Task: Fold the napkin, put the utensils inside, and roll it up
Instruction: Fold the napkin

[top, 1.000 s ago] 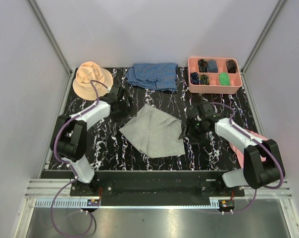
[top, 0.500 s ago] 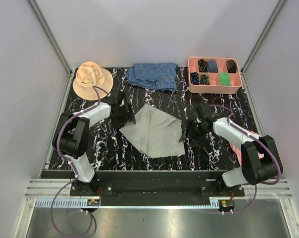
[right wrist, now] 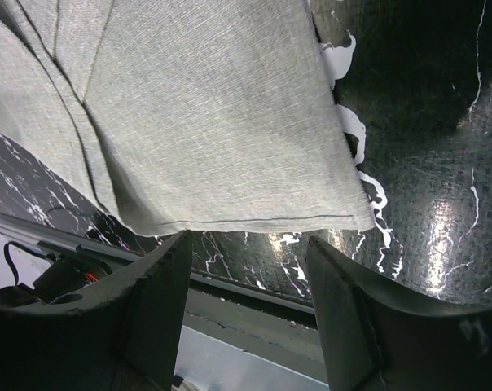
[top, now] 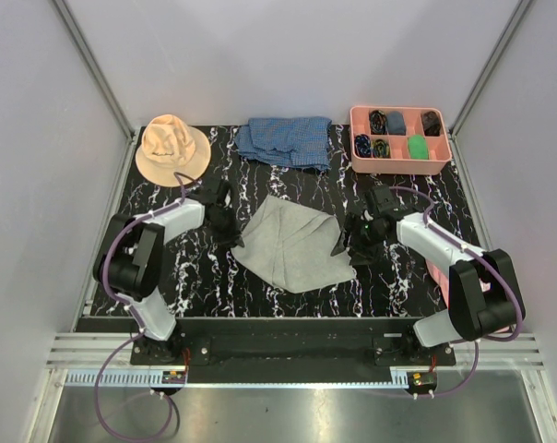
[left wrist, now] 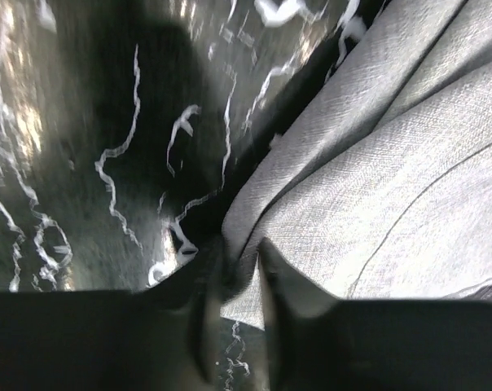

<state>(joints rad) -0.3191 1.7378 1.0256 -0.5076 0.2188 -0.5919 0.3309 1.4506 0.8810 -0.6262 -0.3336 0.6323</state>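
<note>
The light-grey napkin (top: 292,245) lies rumpled, with a fold across it, in the middle of the black marbled table. My left gripper (top: 231,231) is at its left corner, and in the left wrist view the gripper (left wrist: 238,281) is shut on a pinch of the napkin (left wrist: 393,187) at its edge. My right gripper (top: 348,247) is at the napkin's right corner. In the right wrist view this gripper (right wrist: 250,252) stands open, the hemmed edge of the napkin (right wrist: 213,122) just ahead of its fingertips and nothing between them. The utensils are out of view.
A peach hat (top: 171,148) sits at the back left, a blue checked cloth (top: 286,140) at the back middle. A pink tray (top: 400,169) with small dark items stands back right. A pink object (top: 449,272) lies partly under my right arm.
My left gripper came down to the napkin's left corner and closed on it. The napkin's left side has bunched inward. My right gripper stayed nearly where it was, still open.
</note>
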